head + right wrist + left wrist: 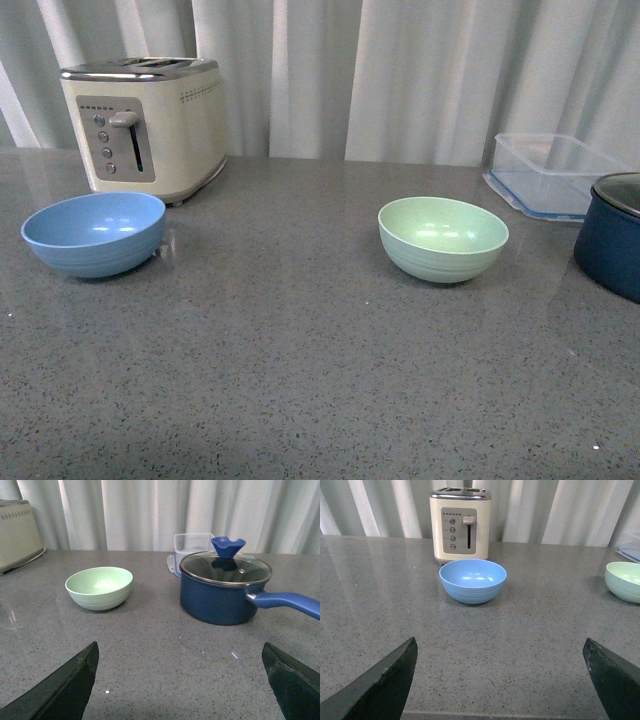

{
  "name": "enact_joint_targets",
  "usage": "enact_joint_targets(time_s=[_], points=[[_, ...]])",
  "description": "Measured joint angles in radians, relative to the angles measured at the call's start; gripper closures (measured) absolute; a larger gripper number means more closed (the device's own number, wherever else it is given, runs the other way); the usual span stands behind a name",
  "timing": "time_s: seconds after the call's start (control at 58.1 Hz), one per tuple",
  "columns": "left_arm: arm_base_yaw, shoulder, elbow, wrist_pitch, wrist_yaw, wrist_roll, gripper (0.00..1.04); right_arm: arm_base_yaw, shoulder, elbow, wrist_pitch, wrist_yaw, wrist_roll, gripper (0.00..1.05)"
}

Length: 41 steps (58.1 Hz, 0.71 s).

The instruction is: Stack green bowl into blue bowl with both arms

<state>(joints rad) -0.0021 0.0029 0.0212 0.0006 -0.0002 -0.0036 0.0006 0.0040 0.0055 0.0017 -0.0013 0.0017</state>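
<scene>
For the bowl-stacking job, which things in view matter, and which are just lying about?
Part of the job:
- green bowl, empty, upright
- blue bowl, empty, upright, well apart from the green one

Lying about:
- toaster
- clear container
- dark blue pot with its glass lid

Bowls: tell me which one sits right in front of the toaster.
The blue bowl, just before the cream toaster; the green bowl sits apart, nearer the navy pot.
</scene>
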Motion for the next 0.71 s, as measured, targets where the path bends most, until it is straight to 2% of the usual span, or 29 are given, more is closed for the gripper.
enact_joint_targets(time_s=[0.705], points=[[0.000, 0.000, 0.000, 0.000, 0.000, 0.000, 0.07, 0.000, 0.000, 0.000, 0.000, 0.000, 0.000, 0.10]])
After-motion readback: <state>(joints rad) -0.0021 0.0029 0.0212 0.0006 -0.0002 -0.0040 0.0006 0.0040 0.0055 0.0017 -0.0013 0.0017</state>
